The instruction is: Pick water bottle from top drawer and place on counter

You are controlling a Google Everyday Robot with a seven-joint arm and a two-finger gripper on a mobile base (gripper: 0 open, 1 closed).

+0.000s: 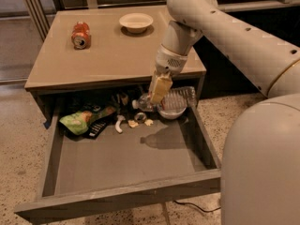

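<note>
The gripper (158, 92) clamps the water bottle (179, 98) near its cap end. The bottle lies sideways in the air over the back of the open top drawer (117, 197), just below the counter's (117, 55) front edge. No lettering is legible on its label or on the 1 orange can (80, 34) on the counter.

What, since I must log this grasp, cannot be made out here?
Camera view:
- Part of the water bottle, behind the end effector gripping it above the top drawer.
- Items at the drawer's back, shadowed under the counter.
- Base of the arm, cut off by the right edge.
</note>
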